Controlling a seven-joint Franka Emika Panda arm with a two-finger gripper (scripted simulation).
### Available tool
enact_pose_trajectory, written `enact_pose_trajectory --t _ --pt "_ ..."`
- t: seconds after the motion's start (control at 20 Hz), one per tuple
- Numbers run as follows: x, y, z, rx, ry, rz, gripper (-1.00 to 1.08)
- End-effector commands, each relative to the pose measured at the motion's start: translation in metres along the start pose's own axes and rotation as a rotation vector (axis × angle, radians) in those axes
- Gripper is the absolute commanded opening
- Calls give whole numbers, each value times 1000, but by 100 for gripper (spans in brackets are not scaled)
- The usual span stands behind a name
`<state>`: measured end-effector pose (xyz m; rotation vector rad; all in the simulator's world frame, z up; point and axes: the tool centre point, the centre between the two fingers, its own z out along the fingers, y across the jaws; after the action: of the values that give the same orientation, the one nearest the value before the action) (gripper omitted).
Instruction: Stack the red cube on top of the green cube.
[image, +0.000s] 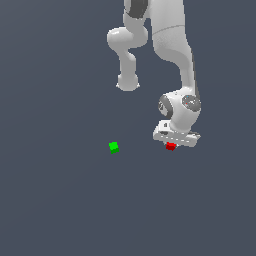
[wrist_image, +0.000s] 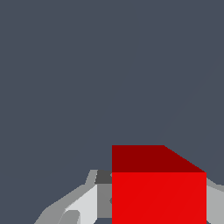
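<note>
The tiny red cube (image: 170, 146) sits right under the white hand, between the fingers of my gripper (image: 172, 144). In the wrist view the red cube (wrist_image: 158, 192) fills the gap of the gripper (wrist_image: 159, 205). A grey finger (wrist_image: 103, 194) lies against one side face, and the other finger (wrist_image: 215, 203) lies against the opposite face. The gripper is shut on it. The tiny green cube (image: 113, 147) lies alone on the dark floor toward the exterior view's left, well apart from the hand. It is out of the wrist view.
The plain dark grey floor (image: 60, 200) spreads all around. The white arm (image: 172, 45) rises behind the hand, with its base standing on the ground farther back, behind the cubes.
</note>
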<state>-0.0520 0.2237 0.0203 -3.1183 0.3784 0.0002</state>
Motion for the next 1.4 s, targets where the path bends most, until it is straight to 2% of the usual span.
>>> enact_pose_trajectory --t 0.0,0.35,0.95,1.35 --pt "0 0 0 0 0 1 -100" --pt "0 1 -19 0 0 1 -100" --pt "-1 1 -91 0 0 1 -100" --pt "0 2 -98 0 1 1 -100"
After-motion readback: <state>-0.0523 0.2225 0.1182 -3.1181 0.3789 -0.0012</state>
